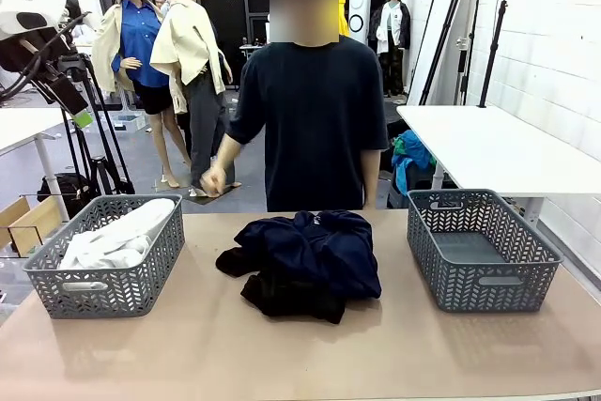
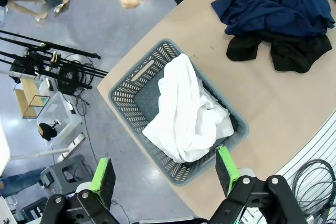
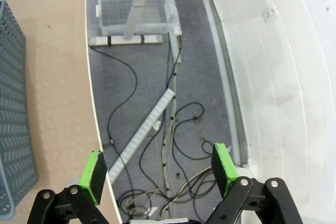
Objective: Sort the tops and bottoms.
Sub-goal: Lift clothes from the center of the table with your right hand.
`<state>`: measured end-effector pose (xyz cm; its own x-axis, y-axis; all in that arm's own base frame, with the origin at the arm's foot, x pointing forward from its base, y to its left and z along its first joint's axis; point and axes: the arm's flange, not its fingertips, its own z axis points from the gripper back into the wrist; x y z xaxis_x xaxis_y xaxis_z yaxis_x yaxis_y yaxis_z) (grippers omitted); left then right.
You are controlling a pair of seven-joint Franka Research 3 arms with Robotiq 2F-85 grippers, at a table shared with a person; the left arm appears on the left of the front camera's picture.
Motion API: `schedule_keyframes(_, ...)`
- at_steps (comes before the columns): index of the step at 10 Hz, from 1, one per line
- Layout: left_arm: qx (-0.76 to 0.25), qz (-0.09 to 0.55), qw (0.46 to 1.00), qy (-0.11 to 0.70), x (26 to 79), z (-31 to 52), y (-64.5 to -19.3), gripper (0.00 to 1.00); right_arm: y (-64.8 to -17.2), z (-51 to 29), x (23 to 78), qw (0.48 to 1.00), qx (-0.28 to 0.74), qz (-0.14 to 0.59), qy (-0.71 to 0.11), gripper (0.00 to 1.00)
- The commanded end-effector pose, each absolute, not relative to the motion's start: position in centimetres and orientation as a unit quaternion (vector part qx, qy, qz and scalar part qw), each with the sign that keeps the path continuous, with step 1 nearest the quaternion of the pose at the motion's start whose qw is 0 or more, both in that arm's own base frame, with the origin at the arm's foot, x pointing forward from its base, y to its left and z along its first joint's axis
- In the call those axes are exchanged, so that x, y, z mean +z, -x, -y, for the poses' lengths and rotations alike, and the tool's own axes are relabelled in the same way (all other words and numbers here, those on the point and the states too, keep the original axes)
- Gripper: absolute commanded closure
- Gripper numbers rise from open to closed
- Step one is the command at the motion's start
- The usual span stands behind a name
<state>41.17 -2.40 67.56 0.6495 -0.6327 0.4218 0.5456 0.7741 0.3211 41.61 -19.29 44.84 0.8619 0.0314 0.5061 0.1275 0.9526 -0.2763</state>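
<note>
Since the tops are already binned, step in hand: you are at the bottoms, and I judge the task roughly halfway.
Tops (image 1: 117, 239): a white cloth bundle lying inside the left basket (image 1: 103, 293), slumped within its walls in the left wrist view.
Bottoms (image 1: 315, 251): heaped mid-counter between the two baskets, in front of the person; navy cloth on top, a black garment (image 1: 286, 296) poking out underneath on your side. No dark garment touches either basket.
Right basket (image 1: 484, 279): grey, nothing in it; the likely home for the dark pile.
Counter (image 1: 188, 354): tan, bare around the heap.
Left gripper (image 2: 164, 174): spread wide, holding nothing, hanging above the left basket's outer end, well apart from the dark heap.
Right gripper (image 3: 160, 169): spread wide, holding nothing, looking down past the counter's edge at floor cables, with the right basket's wall just beside it in its own view.
Person's hand (image 1: 214, 180): a loose fist at the side, away from the counter.
Next move, as I judge it: bring one arm over the heap, come down on the top navy layer, pinch a single fold and lift it clear.
Watch for: layers are tangled, so one pinch may drag the black piece along; long legs may trail over the basket rim.
</note>
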Motion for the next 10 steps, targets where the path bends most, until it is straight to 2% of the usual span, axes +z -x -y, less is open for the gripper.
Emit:
schedule_keyframes(1, -0.343, 0.259, 0.896, -0.110, 67.7, 2.6, -40.4, 0.00, -41.7, 19.2, 44.9, 0.953, -0.023, 0.260, 0.154, 0.00)
schedule_keyframes(2, -0.308, 0.231, 0.912, -0.138, 66.3, 0.4, -40.2, 0.00, -41.7, 19.2, 44.9, 0.953, -0.023, 0.260, 0.154, 0.00)
schedule_keyframes(4, -0.184, 0.201, 0.953, -0.132, 63.8, -7.3, -36.7, 0.00, -41.7, 19.2, 44.9, 0.953, -0.023, 0.260, 0.154, 0.00)
schedule_keyframes(5, -0.154, 0.188, 0.961, -0.129, 62.9, -9.6, -35.4, 0.00, -41.7, 19.2, 44.9, 0.953, -0.023, 0.260, 0.154, 0.00)
schedule_keyframes(7, -0.140, 0.181, 0.966, -0.121, 61.7, -11.3, -34.4, 0.00, -41.6, 19.3, 44.8, 0.953, -0.026, 0.261, 0.152, 0.00)
schedule_keyframes(9, -0.142, 0.190, 0.966, -0.103, 61.6, -11.2, -35.0, 0.00, -44.2, 15.4, 48.5, 0.942, 0.007, 0.308, 0.131, 0.00)
schedule_keyframes(10, -0.144, 0.178, 0.967, -0.111, 61.6, -13.0, -34.0, 0.00, -45.8, 12.5, 51.0, 0.932, 0.038, 0.341, 0.119, 0.00)
